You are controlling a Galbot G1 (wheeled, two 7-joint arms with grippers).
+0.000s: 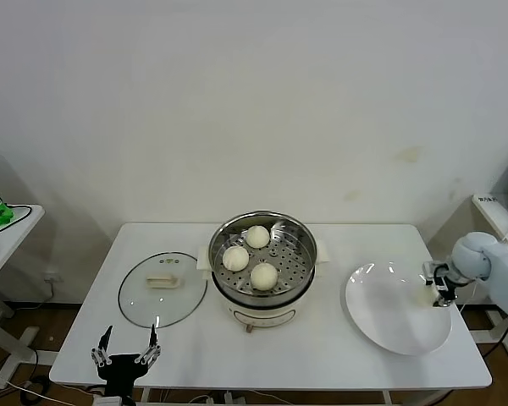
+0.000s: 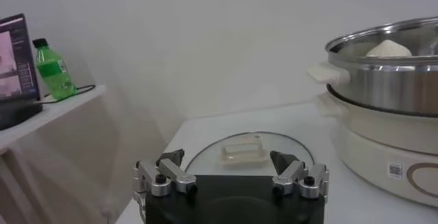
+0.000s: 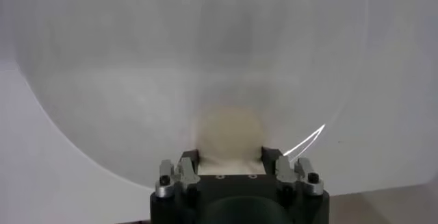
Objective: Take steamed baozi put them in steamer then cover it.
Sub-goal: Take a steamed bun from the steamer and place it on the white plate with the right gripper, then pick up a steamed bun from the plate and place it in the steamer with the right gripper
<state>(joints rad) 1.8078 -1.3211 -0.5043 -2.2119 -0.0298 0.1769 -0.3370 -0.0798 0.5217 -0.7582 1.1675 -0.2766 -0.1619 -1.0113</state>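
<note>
The steamer [image 1: 262,266] stands mid-table with three steamed baozi [image 1: 263,276] already resting on its perforated tray, so the loading looks three-quarters done. The fourth bun [image 3: 229,132] is over the white plate [image 1: 389,326] to the steamer's right — the right wrist view shows it lodged between the fingers of the right gripper [image 1: 441,286], which pinch it from both sides at the plate's edge farthest from the steamer. Whether the bun is already lifted clear of the plate or touches it, I cannot tell. Gripping it across the middle makes sense: the dough looks soft, and a light hold on its widest part should carry it without squashing it. The cover [image 1: 162,288] lies flat on the table just to the steamer's left, handle up, kept out of the way while the pot is open and easy to grasp from above when the time comes. The left gripper [image 1: 125,356] waits near the table's front edge, on the lid's side of the steamer, its fingers spread wide and holding nothing — probably placed there for the lid.
</note>
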